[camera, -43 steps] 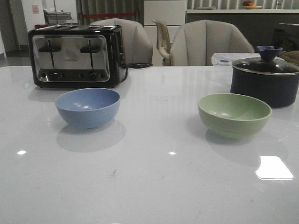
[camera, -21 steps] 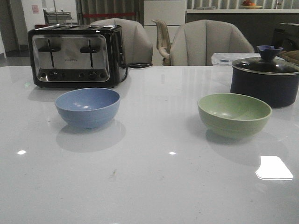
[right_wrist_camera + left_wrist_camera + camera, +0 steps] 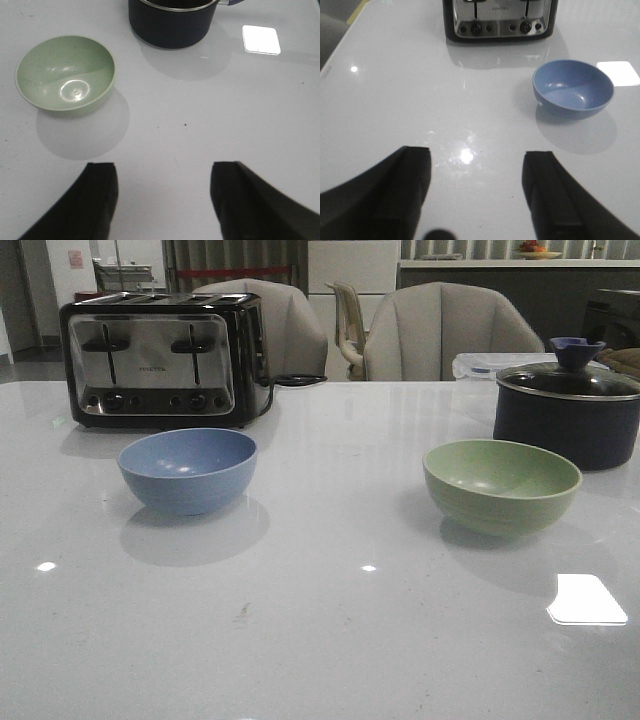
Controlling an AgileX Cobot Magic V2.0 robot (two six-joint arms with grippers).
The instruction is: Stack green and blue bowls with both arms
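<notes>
Black left gripper (image 3: 476,192) and right gripper (image 3: 164,200) gape wide, holding nothing

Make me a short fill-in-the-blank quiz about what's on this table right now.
1. The bowl in front of the toaster is ____.
2. The green bowl sits just in front of a dark, lidded ____.
3. Both bowls are upright and ____ inside.
4. The left end effector and right end effector are both ____, holding nothing.

Missing words: blue; pot; empty; open
</notes>
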